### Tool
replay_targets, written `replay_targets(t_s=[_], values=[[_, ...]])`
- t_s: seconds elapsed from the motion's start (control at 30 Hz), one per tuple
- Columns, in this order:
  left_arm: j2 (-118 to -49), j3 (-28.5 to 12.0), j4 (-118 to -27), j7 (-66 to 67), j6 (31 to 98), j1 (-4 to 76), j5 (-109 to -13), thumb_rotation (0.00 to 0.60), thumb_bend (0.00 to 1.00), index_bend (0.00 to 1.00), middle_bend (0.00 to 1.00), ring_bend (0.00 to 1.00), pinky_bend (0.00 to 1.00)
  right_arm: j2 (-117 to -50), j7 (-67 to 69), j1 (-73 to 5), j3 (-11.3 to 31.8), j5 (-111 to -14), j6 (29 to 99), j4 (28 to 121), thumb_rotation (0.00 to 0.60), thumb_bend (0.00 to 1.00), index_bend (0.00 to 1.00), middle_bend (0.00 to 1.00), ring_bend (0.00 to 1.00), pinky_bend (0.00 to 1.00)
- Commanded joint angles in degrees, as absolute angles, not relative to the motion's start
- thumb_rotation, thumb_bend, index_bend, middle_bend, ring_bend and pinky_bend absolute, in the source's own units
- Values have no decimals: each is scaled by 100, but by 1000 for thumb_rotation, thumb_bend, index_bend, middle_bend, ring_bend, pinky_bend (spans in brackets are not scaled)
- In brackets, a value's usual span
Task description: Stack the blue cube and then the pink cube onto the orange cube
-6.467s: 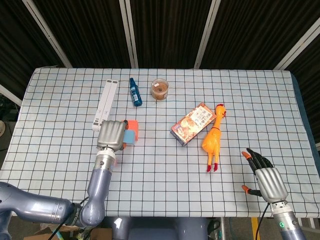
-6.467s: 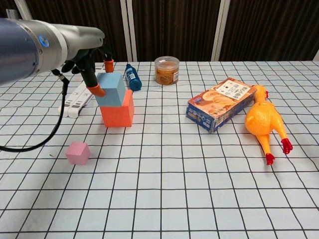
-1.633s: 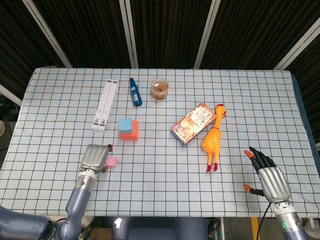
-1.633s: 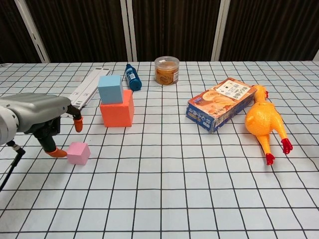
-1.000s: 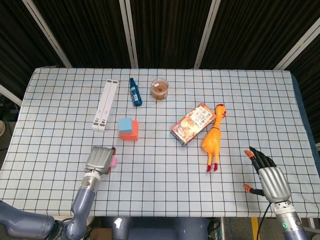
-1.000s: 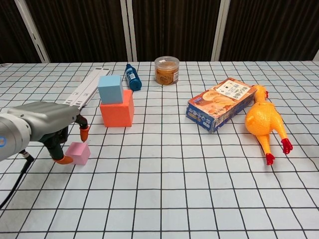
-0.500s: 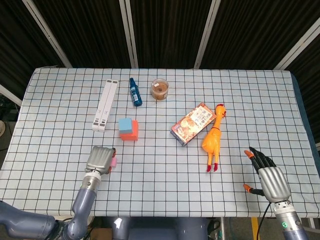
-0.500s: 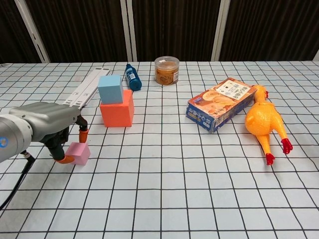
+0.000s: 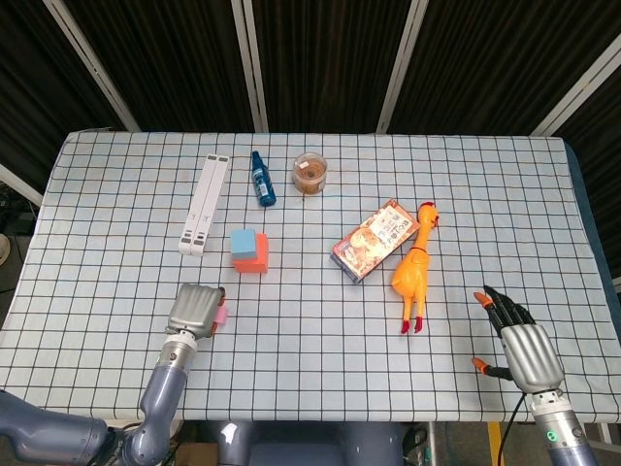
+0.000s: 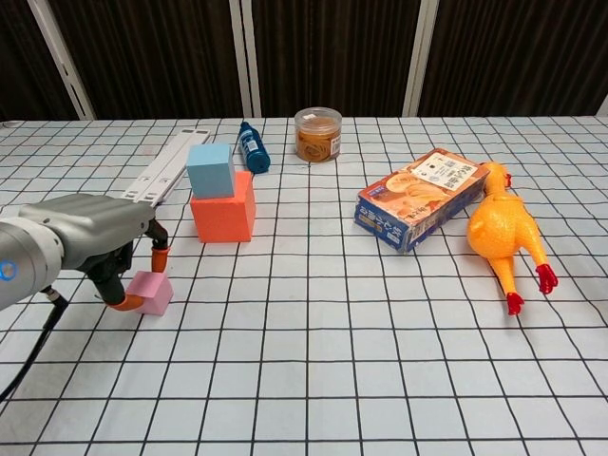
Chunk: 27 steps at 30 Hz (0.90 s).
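Note:
The blue cube point(image 10: 210, 170) sits on top of the orange cube point(image 10: 224, 214) at the left middle of the table; in the head view the blue cube point(image 9: 243, 242) covers most of the orange cube point(image 9: 256, 259). The small pink cube point(image 10: 152, 292) rests on the table in front of that stack. My left hand point(image 10: 100, 245) pinches it, thumb against its lower left side and a fingertip at its top back edge. From the head view my left hand point(image 9: 192, 310) hides most of the pink cube point(image 9: 222, 315). My right hand point(image 9: 519, 345) hovers at the front right, fingers spread, holding nothing.
A white folded strip point(image 10: 161, 171), a blue bottle point(image 10: 253, 146) and a jar point(image 10: 317, 133) stand behind the stack. A snack box point(image 10: 427, 211) and a rubber chicken point(image 10: 503, 233) lie to the right.
My left hand left the blue cube on the orange one, came down to the pink cube and curled its thumb and finger onto it. The right hand stayed put.

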State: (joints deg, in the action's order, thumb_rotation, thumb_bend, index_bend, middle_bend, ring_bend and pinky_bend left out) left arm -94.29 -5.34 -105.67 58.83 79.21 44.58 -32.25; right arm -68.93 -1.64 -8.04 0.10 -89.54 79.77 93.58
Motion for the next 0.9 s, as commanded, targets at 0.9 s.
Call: replay_targets(t_s=[0.9], values=[[-8431, -4261, -11572, 6947, 9526, 6514, 790, 600, 352, 453, 1000, 787, 777, -6903, -170, -800, 5, -8975, 7995, 9352, 600, 160, 119, 74, 128, 200]])
